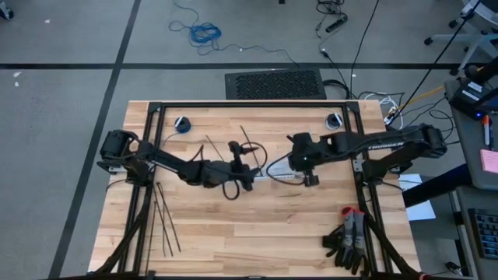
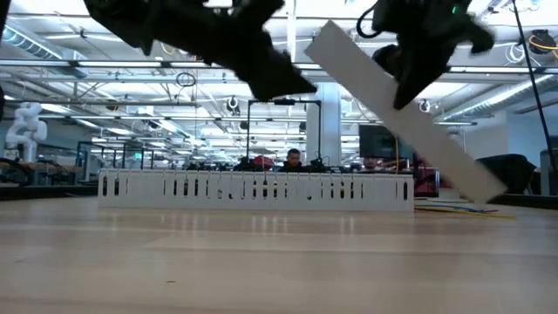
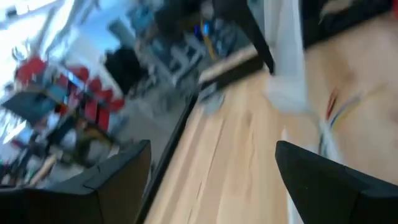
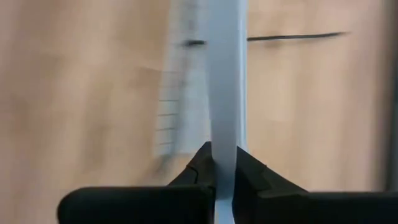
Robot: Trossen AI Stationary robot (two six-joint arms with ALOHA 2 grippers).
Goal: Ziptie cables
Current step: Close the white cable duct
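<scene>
Jaws of the right gripper (image 4: 224, 171) are clamped on a flat white strip (image 2: 410, 113), held tilted above the worktop (image 1: 257, 225). Left gripper (image 3: 211, 180) hovers nearby with jaws apart, holding nothing. Cables (image 2: 458, 208) lie on the wood beside the slotted white duct (image 2: 253, 189). Zipties (image 1: 163, 222) lie near the worktop's left edge.

Tilted white strip (image 2: 410, 122), slotted duct (image 2: 253, 188), gloves (image 1: 350, 241)
</scene>
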